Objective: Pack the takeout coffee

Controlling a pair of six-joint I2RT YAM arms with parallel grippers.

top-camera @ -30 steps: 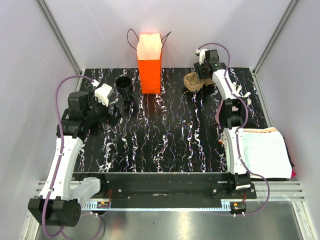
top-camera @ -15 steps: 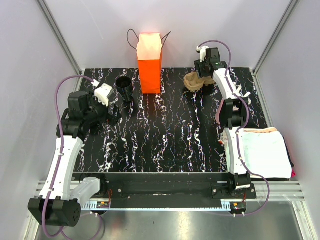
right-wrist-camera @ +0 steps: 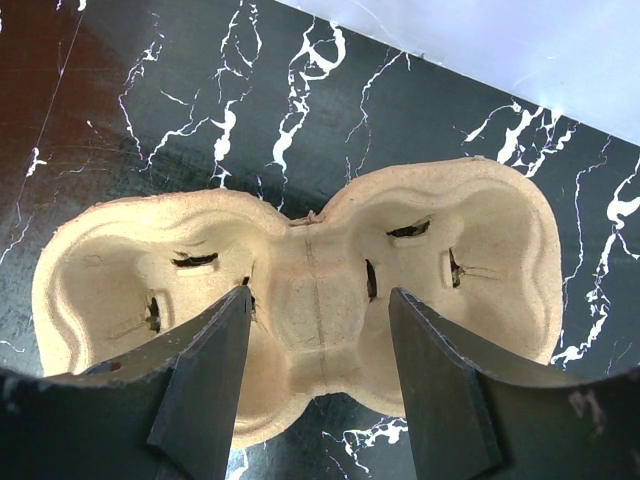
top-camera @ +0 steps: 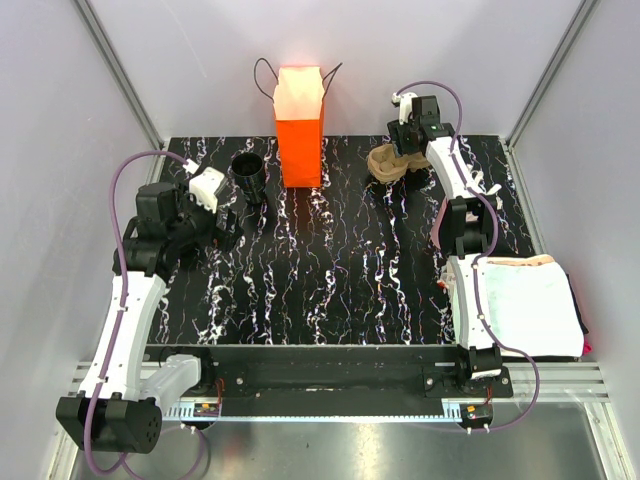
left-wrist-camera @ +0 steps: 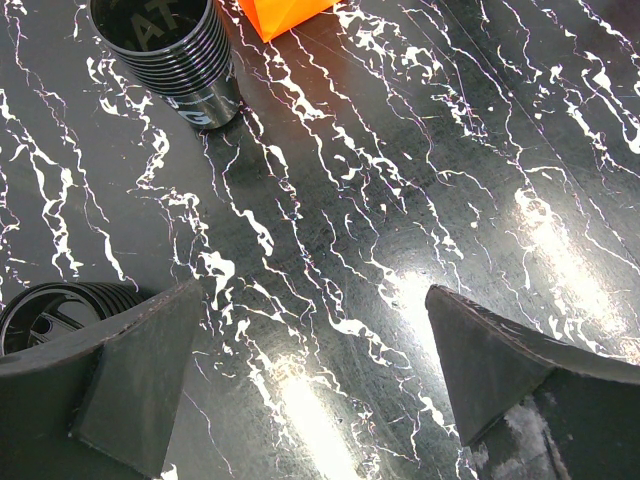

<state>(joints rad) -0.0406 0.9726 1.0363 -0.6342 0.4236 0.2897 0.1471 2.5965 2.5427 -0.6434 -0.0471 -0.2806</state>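
A black ribbed cup [top-camera: 247, 172] stands left of the orange paper bag [top-camera: 299, 125]; it also shows in the left wrist view [left-wrist-camera: 165, 50]. A second black cup with a round black top [left-wrist-camera: 45, 315] sits just outside my left gripper's left finger. My left gripper [left-wrist-camera: 312, 295] is open and empty over bare table, near the left edge in the top view [top-camera: 228, 225]. My right gripper [right-wrist-camera: 320, 295] is open, its fingers straddling the middle of the brown pulp two-cup tray [right-wrist-camera: 300, 290], which lies at the back right [top-camera: 385, 163].
A white folded cloth [top-camera: 525, 305] lies on the table's front right corner beside the right arm. The bag's corner [left-wrist-camera: 280, 12] shows at the top of the left wrist view. Grey walls enclose the black marbled table [top-camera: 330, 270].
My right gripper has barely moved over the tray. The left arm and the cups have not moved.
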